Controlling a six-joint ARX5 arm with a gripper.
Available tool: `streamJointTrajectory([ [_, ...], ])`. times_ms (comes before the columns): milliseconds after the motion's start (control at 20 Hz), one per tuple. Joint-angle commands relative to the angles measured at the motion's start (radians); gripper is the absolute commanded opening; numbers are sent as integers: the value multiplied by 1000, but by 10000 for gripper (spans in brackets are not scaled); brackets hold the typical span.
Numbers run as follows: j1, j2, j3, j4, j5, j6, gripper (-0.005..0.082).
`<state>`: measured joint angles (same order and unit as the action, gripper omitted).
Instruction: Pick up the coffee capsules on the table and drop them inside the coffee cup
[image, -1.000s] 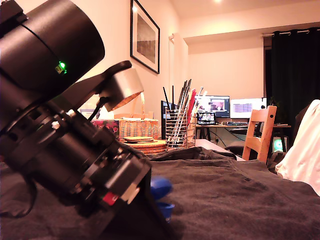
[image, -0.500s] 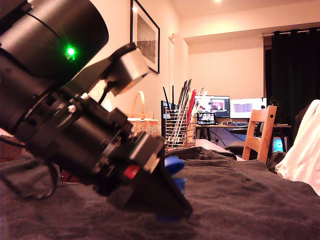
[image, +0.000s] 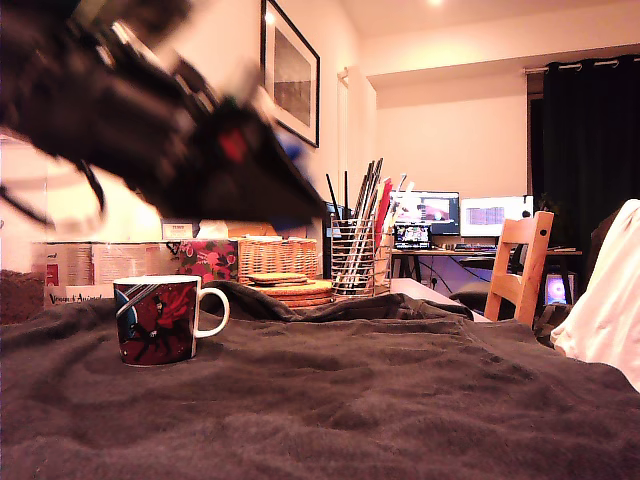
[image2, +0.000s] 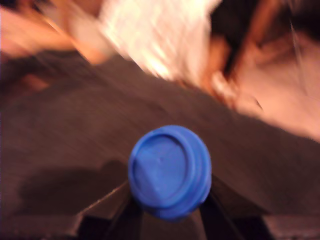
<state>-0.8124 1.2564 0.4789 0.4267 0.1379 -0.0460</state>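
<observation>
A blue coffee capsule (image2: 170, 172) fills the middle of the wrist view, round face toward the camera, with my gripper (image2: 170, 212) shut on it and the dark fingers (image2: 122, 215) showing on either side. In the exterior view the arm is a motion-blurred dark mass high on that view's left. The gripper (image: 300, 190) hangs well above the table (image: 400, 400), and a speck of the blue capsule (image: 290, 152) shows on it. The coffee cup (image: 160, 320), red and blue with a white handle, stands upright on the dark cloth, below the arm.
Behind the cup, along the table's far edge, stand a floral box (image: 210, 260), a wicker basket (image: 280, 255), stacked round mats (image: 290, 290) and a wire-mesh utensil holder (image: 355, 265). A wooden chair (image: 520, 265) and white fabric (image: 610, 300) are on the exterior view's right.
The arm has swung up and back from low on the cloth, carrying the blue capsule off the table. The cup, hidden behind the arm before, is now in view.
</observation>
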Motion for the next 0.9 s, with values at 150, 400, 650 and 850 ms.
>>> streamJointTrajectory([
  [150,106,-83,4,-47,-31,2,246],
  [400,259,-113,4,-86,-42,2,246],
  [650,422,-113,4,-89,-42,13,246],
  [850,510,-112,4,-82,-40,13,246],
])
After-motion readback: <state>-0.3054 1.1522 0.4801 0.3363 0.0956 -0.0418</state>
